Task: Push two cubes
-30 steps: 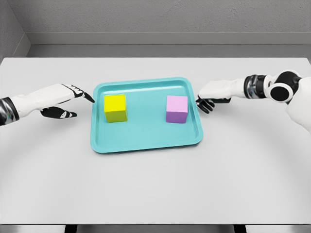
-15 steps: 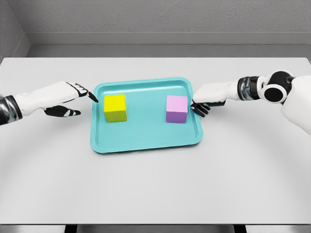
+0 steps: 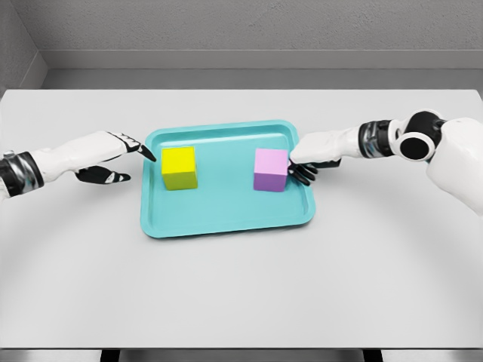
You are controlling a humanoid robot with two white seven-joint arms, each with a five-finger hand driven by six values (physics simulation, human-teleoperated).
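Observation:
A teal tray lies in the middle of the table. On its left half stands a yellow cube; on its right half stands a pink cube. My left hand reaches over the tray's left rim, its dark fingertips a little short of the yellow cube, fingers extended and holding nothing. My right hand comes in over the right rim and its fingertips touch the pink cube's right face, fingers loosely extended, grasping nothing.
The tray sits on a light grey table. A grey wall runs behind the table's far edge.
Both hands have moved inward toward the tray. The right hand has reached the pink cube, which has shifted slightly left. The yellow cube has not moved.

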